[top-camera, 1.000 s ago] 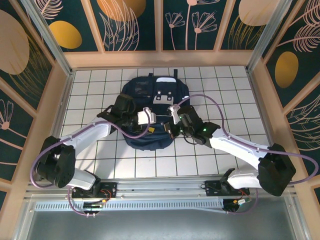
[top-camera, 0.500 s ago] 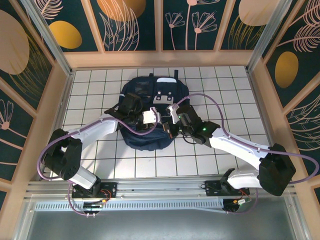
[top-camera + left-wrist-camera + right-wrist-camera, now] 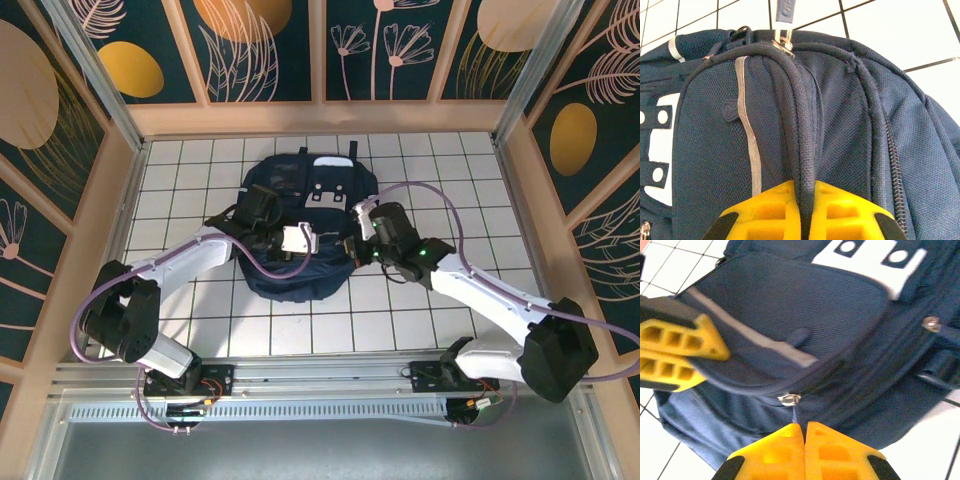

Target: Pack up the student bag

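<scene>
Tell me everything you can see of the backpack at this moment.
The backpack is navy woven fabric with a pale grey strapped flap, grey trim and zipped pockets. It lies front-up on the white tiled table. The left gripper pinches a piped seam; the right gripper is shut on a zip pull.

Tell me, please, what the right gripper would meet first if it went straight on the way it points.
Probably the zip slider beyond the pull the right gripper pinches, then the front pocket of the backpack.
</scene>
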Action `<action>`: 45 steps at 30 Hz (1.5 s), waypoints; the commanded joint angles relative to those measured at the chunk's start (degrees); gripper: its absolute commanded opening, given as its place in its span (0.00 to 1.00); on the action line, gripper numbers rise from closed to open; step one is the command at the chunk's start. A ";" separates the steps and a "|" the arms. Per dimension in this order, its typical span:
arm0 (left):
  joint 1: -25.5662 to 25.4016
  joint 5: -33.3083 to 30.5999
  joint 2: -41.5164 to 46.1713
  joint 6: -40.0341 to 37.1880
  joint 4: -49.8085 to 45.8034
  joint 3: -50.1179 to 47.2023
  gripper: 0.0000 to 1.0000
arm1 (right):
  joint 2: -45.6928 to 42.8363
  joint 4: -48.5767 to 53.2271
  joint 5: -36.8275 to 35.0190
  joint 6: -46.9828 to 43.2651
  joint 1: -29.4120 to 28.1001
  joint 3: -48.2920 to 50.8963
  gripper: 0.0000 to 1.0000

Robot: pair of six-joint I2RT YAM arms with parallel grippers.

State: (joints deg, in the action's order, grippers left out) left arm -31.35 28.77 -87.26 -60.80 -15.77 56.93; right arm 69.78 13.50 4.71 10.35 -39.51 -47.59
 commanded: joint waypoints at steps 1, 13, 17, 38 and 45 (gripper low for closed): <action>0.61 6.07 3.94 -4.39 -4.83 -0.39 0.00 | -1.65 1.61 -4.62 -3.33 3.89 1.38 0.00; 0.60 14.07 8.75 -5.99 -2.27 -5.65 0.00 | 5.40 -11.87 1.41 -4.31 11.34 4.13 0.00; 0.66 15.08 8.66 -5.72 -1.97 -6.12 0.00 | 8.36 -12.76 2.66 -4.59 12.04 3.76 0.00; 7.34 -28.73 20.32 74.22 -0.32 0.59 0.99 | 15.38 5.36 -2.74 11.20 17.15 -15.33 0.72; 13.89 -28.48 15.04 88.76 -12.49 -3.39 0.99 | 14.24 6.42 3.12 22.57 15.17 -6.87 0.99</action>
State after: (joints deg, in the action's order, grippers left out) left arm -17.82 0.91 -70.74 17.23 -19.38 56.75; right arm 85.47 16.93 4.32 25.32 -23.49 -58.61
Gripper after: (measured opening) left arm 0.990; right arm 0.992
